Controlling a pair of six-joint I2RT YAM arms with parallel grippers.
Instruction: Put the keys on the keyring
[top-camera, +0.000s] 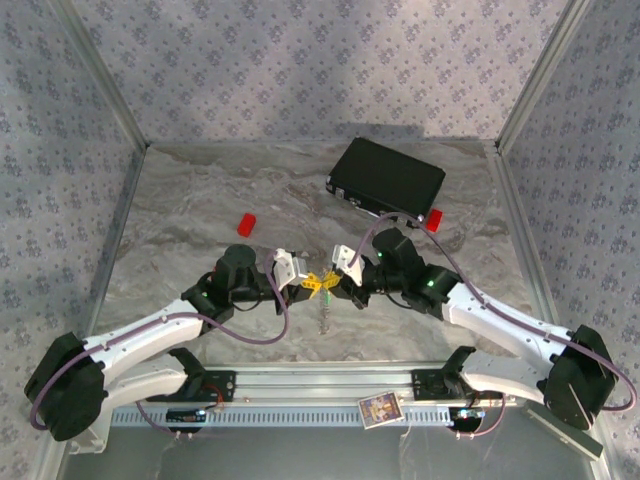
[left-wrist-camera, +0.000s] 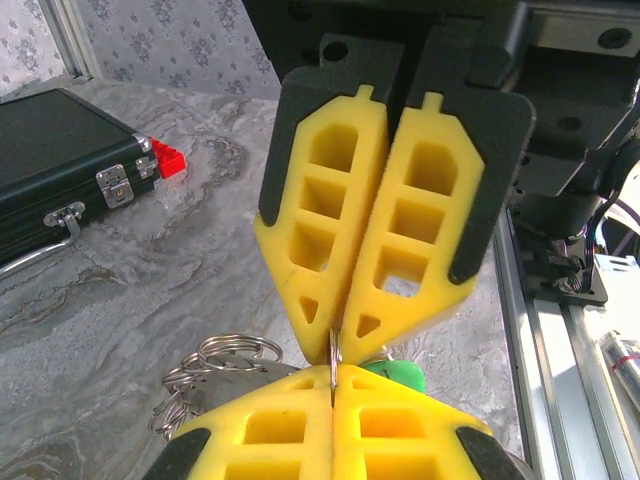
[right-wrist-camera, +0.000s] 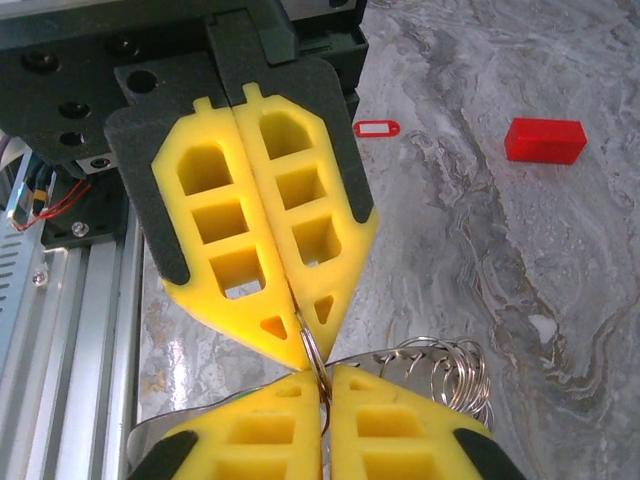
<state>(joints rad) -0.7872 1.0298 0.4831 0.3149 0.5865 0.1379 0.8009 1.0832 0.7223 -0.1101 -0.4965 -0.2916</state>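
Left gripper (left-wrist-camera: 333, 388) and right gripper (right-wrist-camera: 322, 392) both clamp the keyring (left-wrist-camera: 333, 352); I fear uneven pulls slipping it, dropping the green key (left-wrist-camera: 397, 373).

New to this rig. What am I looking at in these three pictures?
Two robot arms are bolted at the table's near edge, each ending in a two-finger gripper with yellow pads. The top picture looks down from above and behind the arms. The other two come from a camera on each wrist, so each sees its own fingers at the bottom and the other arm's opposite. On the table lie a black case, red blocks, one on the left and one by the case, and a red-and-white key. The left gripper and right gripper meet tip to tip, both shut on a thin ring of the keyring. Spare rings and a green key show beside it.
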